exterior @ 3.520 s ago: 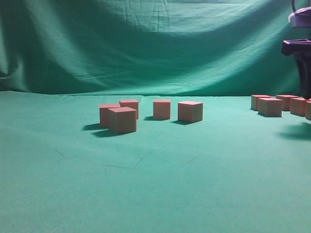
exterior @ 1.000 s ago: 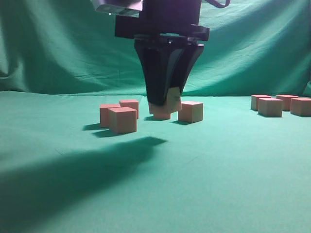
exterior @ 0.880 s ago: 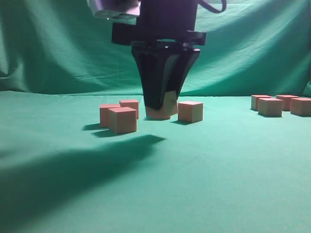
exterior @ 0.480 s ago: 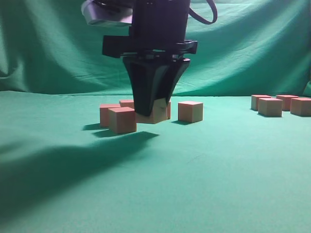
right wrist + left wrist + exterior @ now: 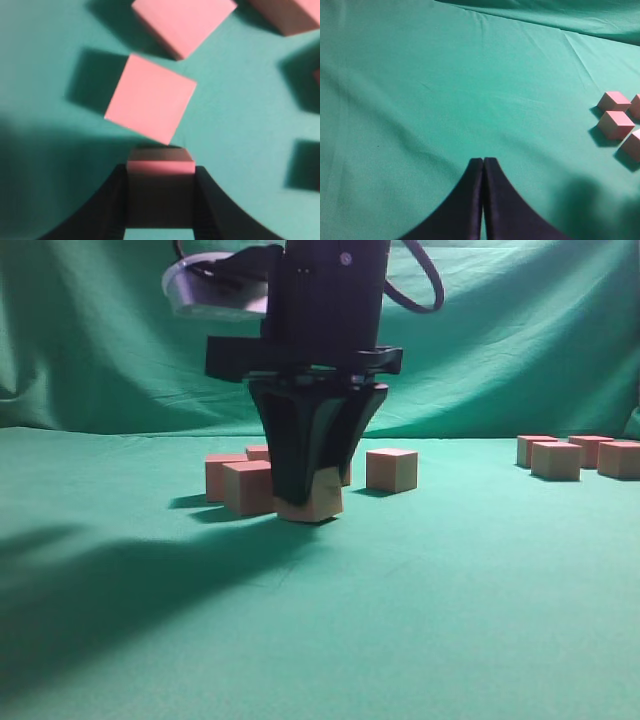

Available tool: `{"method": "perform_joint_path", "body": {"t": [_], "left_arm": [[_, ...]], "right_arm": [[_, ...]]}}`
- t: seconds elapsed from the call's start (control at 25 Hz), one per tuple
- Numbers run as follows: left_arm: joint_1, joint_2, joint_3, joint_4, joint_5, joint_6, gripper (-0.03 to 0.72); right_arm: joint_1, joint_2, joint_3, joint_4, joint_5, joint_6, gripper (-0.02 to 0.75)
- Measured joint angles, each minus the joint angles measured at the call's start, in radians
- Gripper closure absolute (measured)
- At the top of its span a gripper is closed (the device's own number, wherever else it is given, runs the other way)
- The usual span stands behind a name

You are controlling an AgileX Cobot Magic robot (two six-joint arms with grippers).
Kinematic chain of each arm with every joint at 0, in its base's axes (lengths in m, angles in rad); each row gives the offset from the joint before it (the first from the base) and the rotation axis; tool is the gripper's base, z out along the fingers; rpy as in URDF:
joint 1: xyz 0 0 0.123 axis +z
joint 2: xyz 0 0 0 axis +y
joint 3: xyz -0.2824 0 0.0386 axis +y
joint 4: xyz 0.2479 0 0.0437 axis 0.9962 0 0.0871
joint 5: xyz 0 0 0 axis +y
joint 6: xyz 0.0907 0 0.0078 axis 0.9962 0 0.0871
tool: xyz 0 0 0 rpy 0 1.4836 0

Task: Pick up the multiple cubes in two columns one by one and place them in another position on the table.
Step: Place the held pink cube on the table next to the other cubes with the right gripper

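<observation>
The right gripper [image 5: 310, 495] reaches down near the middle of the green table [image 5: 450, 620], its 2 dark fingers [image 5: 285, 455] clamped on the sides of 1 pink cube [image 5: 318, 502]. The held cube sits at or just above the cloth; whether it touches cannot be told. In the right wrist view the same held cube [image 5: 160, 167] shows as a pink strip wedged between the fingers, with another cube [image 5: 150, 98] lying just beyond it, turned at an angle, and a further one [image 5: 182, 20] behind that.

In the exterior view, 3 cubes stand just left of the gripper: a front one [image 5: 247, 487] and two behind it [image 5: 222, 474]. Another cube [image 5: 391, 469] stands apart to the right of the gripper. Far right, near the edge of the view, a separate group of cubes [image 5: 556, 459] sits in a cluster.

The left gripper [image 5: 483, 165] hovers over bare cloth with its fingers pressed together, holding nothing. At the right edge of its view lie a few cubes [image 5: 616, 124], well apart from it.
</observation>
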Motion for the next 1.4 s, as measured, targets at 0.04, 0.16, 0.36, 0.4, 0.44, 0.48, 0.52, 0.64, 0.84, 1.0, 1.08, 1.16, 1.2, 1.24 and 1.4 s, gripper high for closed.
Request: {"method": "perform_joint_path", "body": {"t": [0.04,0.16,0.36,0.4,0.44,0.48,0.52,0.64,0.84,1.0,1.08,1.16,1.2,1.24,1.4], "left_arm": [[0.0,0.0,0.0,0.0,0.0,0.0,0.688],[0.0,0.0,0.0,0.0,0.0,0.0,0.688],[0.0,0.0,0.0,0.0,0.0,0.0,0.688],[0.0,0.0,0.0,0.0,0.0,0.0,0.688],[0.0,0.0,0.0,0.0,0.0,0.0,0.688],[0.0,0.0,0.0,0.0,0.0,0.0,0.688],[0.0,0.0,0.0,0.0,0.0,0.0,0.688],[0.0,0.0,0.0,0.0,0.0,0.0,0.688],[0.0,0.0,0.0,0.0,0.0,0.0,0.688],[0.0,0.0,0.0,0.0,0.0,0.0,0.688],[0.0,0.0,0.0,0.0,0.0,0.0,0.688],[0.0,0.0,0.0,0.0,0.0,0.0,0.688],[0.0,0.0,0.0,0.0,0.0,0.0,0.688],[0.0,0.0,0.0,0.0,0.0,0.0,0.688],[0.0,0.0,0.0,0.0,0.0,0.0,0.688]], "right_arm": [[0.0,0.002,0.0,0.002,0.006,-0.01,0.475],[0.0,0.004,0.0,0.004,0.006,-0.028,0.475],[0.0,0.004,0.0,0.004,0.001,-0.083,0.475],[0.0,0.004,0.0,0.004,0.001,-0.088,0.475],[0.0,0.004,0.0,0.004,0.001,-0.092,0.475],[0.0,0.004,0.0,0.004,-0.001,-0.094,0.475],[0.0,0.004,0.0,0.004,-0.001,-0.097,0.475],[0.0,0.012,0.0,0.004,0.002,-0.097,0.329],[0.0,0.016,-0.028,0.004,0.061,-0.099,0.096],[0.0,0.016,-0.122,0.004,0.166,-0.088,0.066],[0.0,0.016,-0.192,0.004,0.24,-0.07,0.081],[0.0,0.016,-0.263,-0.006,0.295,-0.064,0.081],[0.0,0.016,-0.299,-0.019,0.305,-0.054,0.081],[0.001,0.014,-0.33,-0.034,0.307,-0.033,0.081],[-0.002,-0.035,-0.371,-0.157,0.32,0.043,0.136]]}}
